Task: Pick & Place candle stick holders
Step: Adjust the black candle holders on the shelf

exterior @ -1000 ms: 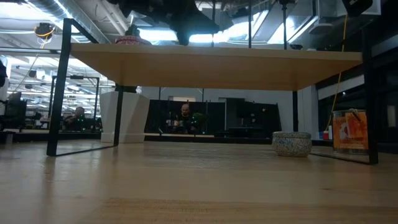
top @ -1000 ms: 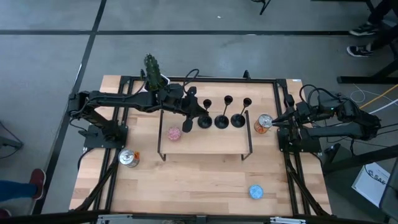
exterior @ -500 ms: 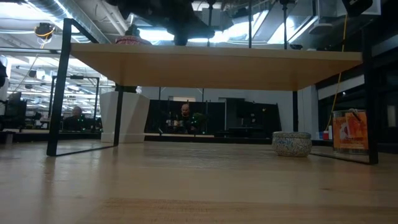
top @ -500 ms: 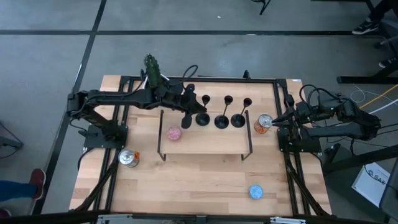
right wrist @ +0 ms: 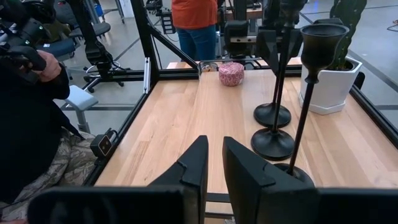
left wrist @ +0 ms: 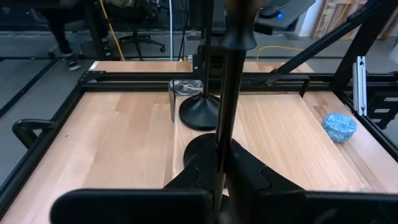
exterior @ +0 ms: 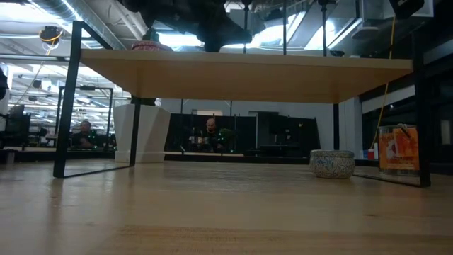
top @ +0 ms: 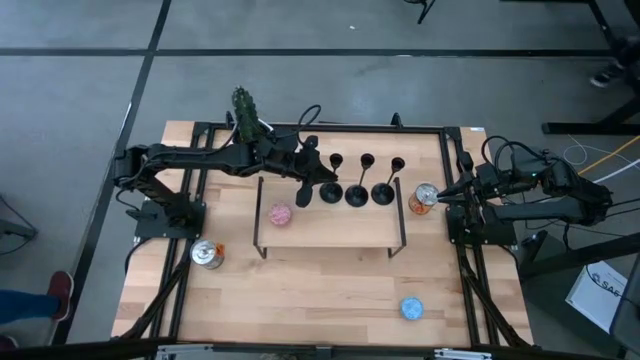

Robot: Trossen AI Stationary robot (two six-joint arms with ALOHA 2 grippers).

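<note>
Leftmost of three candle holders (top: 329,190) is shifting slightly right, pinched by the left gripper (top: 308,160) on the shelf's (top: 330,228) back edge; right gripper (top: 447,194) sitting nearly closed, empty, beside one can (top: 424,197).

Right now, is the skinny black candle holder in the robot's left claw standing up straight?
Yes, upright. The slim black candle stick holder runs straight up between the shut left gripper fingers, base on the raised wooden shelf.

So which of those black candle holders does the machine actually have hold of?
Find the low wooden shelf standing mid-table. Three slim black candle stick holders line its back edge. The held one is the row's left end, nearest the pink tin; unlike its two neighbours, its stem is clamped in the left pincer.
</note>
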